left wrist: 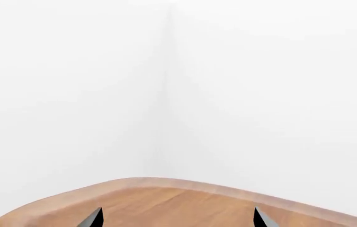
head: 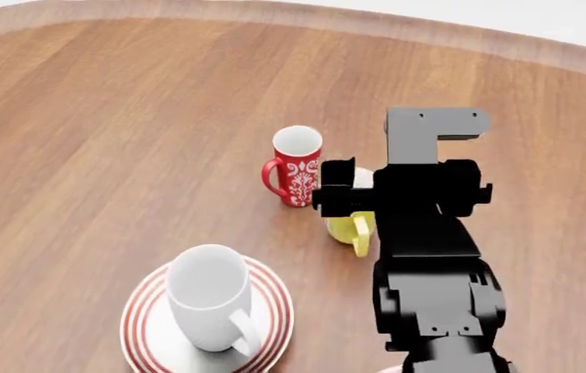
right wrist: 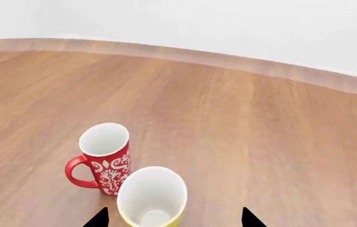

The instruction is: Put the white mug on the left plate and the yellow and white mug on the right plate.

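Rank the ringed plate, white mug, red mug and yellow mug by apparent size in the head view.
1. left plate
2. white mug, nearest the camera
3. red mug
4. yellow and white mug, mostly hidden behind the right arm, so its rank is unsure.

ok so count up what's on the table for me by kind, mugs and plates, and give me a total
Mugs: 3, namely the white mug, the red mug and the yellow and white mug.
Plates: 2 in view, the left plate, red-ringed, with the white mug standing on it, and the edge of the right plate.
Total: 5 things. The right arm hides part of the table.
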Robot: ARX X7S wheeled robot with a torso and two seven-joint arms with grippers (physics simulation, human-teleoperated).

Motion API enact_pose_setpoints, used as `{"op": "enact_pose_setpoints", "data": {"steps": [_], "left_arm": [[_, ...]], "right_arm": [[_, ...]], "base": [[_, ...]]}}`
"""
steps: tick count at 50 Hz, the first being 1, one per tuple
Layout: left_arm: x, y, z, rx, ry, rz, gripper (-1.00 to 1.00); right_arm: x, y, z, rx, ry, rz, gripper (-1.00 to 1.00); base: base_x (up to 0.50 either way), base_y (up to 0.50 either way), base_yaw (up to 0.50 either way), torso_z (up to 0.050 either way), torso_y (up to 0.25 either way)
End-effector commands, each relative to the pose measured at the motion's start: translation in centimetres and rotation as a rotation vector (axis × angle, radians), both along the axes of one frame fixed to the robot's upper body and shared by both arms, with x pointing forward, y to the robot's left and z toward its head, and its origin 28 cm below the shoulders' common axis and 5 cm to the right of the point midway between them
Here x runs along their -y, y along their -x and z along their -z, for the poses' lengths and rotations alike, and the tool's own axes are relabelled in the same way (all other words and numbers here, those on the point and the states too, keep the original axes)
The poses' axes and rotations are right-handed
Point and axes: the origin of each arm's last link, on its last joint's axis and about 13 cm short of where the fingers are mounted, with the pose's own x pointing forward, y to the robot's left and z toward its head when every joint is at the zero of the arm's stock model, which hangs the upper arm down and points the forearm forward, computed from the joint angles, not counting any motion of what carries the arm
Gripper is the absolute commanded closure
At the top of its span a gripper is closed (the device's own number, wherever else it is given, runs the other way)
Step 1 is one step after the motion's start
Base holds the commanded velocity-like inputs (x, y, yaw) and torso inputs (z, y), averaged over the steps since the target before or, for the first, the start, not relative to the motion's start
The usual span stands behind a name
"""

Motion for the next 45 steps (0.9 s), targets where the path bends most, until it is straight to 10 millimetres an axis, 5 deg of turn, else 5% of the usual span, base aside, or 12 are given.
{"op": "enact_pose_setpoints", "data": {"steps": [1,21,45], "left_arm": [[0.1,0.8,0.1,0.013,0.018,0.010,-1.00],[0.0,0.9,0.1,0.007,0.027,0.008,-1.00],[0.1,1.0,0.0,0.033,0.000,0.024,-1.00]], "right_arm": [[-1.6,0.1,0.3,-0.038,0.023,-0.109,-1.00],[-1.9,-0.8,-2.0,0.097,-0.032,-0.120,-1.00],[-2.0,-0.4,-0.7,0.075,-0.058,-0.121,-1.00]], "base": [[0.00,0.00,0.00,0.003,-0.250],[0.00,0.00,0.00,0.001,-0.040],[0.00,0.00,0.00,0.000,-0.122]]}}
